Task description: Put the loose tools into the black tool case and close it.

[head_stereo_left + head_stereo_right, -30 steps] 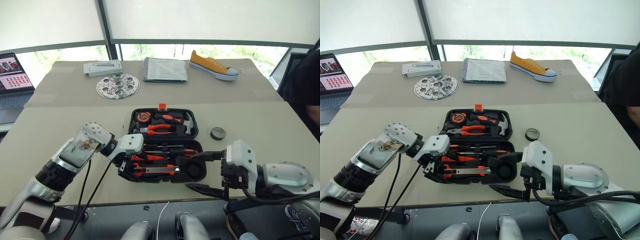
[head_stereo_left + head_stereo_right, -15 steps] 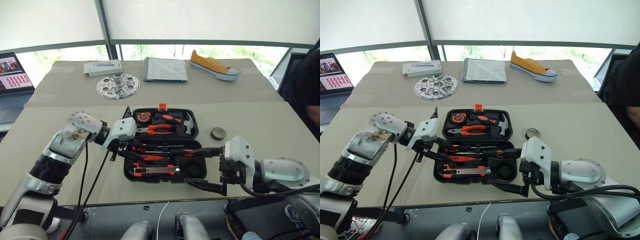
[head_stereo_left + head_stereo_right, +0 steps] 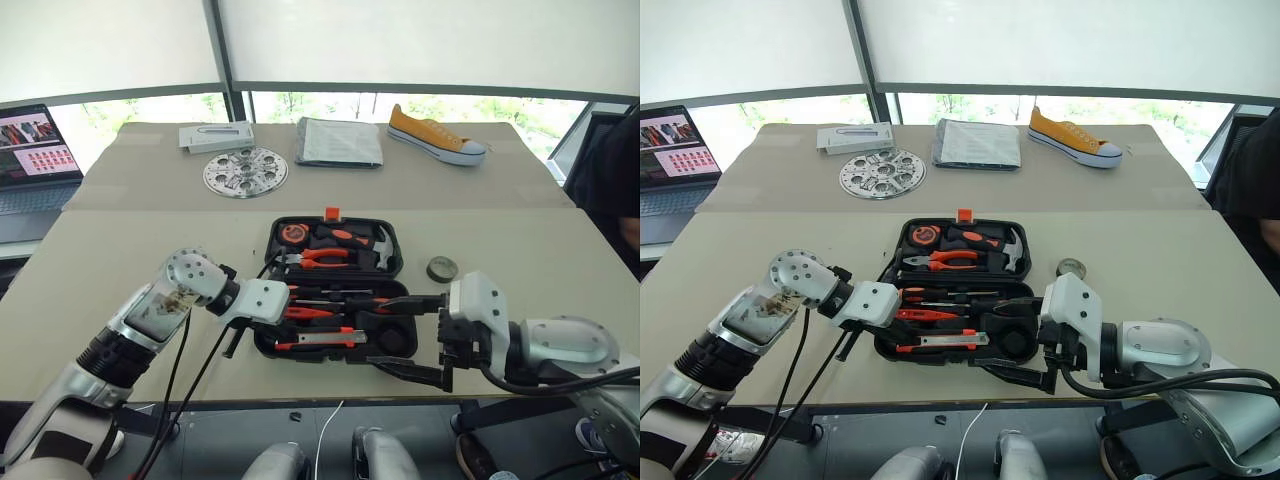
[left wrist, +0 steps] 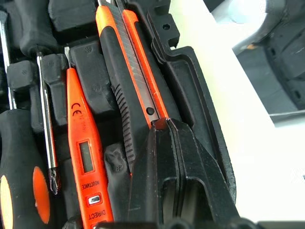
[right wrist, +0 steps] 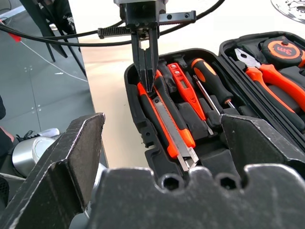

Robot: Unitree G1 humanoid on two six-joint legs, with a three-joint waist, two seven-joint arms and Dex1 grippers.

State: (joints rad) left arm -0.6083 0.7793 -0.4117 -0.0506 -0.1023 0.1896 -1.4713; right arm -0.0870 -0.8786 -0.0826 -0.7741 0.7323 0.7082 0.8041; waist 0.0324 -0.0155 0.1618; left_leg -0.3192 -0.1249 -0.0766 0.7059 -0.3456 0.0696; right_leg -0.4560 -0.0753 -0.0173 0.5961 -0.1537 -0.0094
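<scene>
Case [image 3: 335, 290]: black, lying open near the front edge of the surface [image 3: 120, 250], lid half away from the robot. Contents, near half: knife [image 4: 131, 71], slim orange voltage tester [image 4: 83, 157], two black-handled screwdrivers, all in their recesses. Left end effector [image 5: 147, 59]: wide open a second ago, now closed empty, tips down at the knife's butt end, seemingly pressing it home. Right end effector [image 3: 410, 335]: open, idle beside the case. Remaining: put the tape roll in its recess, then close the lid.
</scene>
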